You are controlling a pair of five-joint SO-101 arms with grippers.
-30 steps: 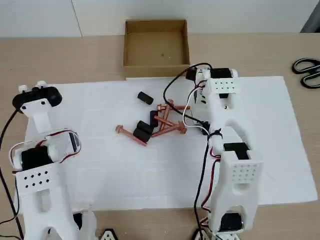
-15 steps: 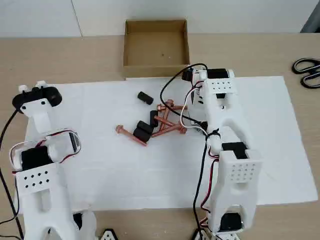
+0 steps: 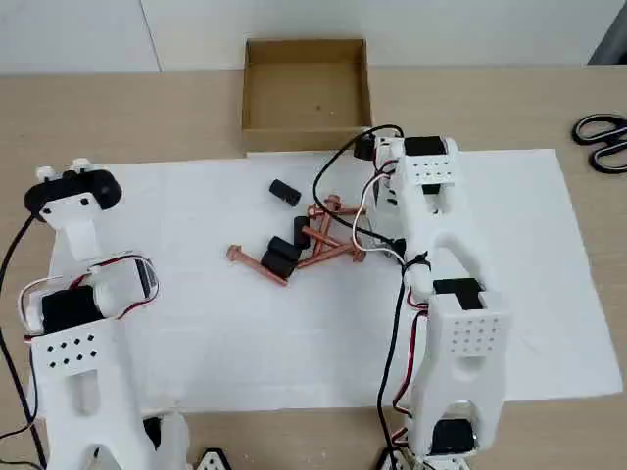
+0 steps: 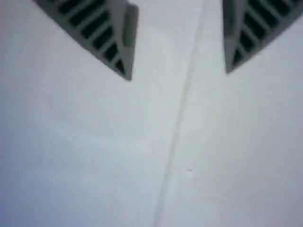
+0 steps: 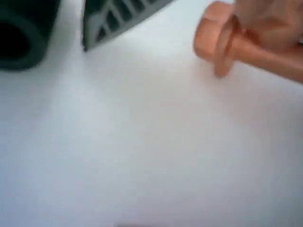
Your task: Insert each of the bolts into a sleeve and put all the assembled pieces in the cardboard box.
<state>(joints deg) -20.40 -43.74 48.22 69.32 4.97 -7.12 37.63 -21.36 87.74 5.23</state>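
Several copper bolts (image 3: 328, 240) and black sleeves (image 3: 282, 255) lie in a loose pile on the white paper (image 3: 245, 333). One more sleeve (image 3: 284, 191) lies apart, nearer the cardboard box (image 3: 306, 90). My right gripper (image 3: 364, 199) hangs low at the pile's right side. Its wrist view has one finger (image 5: 113, 19) between a black sleeve (image 5: 21, 33) and a bolt head (image 5: 218, 38), holding nothing. Over bare paper at the sheet's left edge, my left gripper (image 4: 177, 71) (image 3: 71, 188) is open with nothing in it.
The cardboard box sits just beyond the paper's far edge, with nothing inside. Scissors (image 3: 602, 137) lie on the wooden table at the far right. Black and white cables (image 3: 343, 196) from the right arm loop over the bolts.
The right arm has shifted slightly left, toward the pile. The left arm and the parts have not moved.
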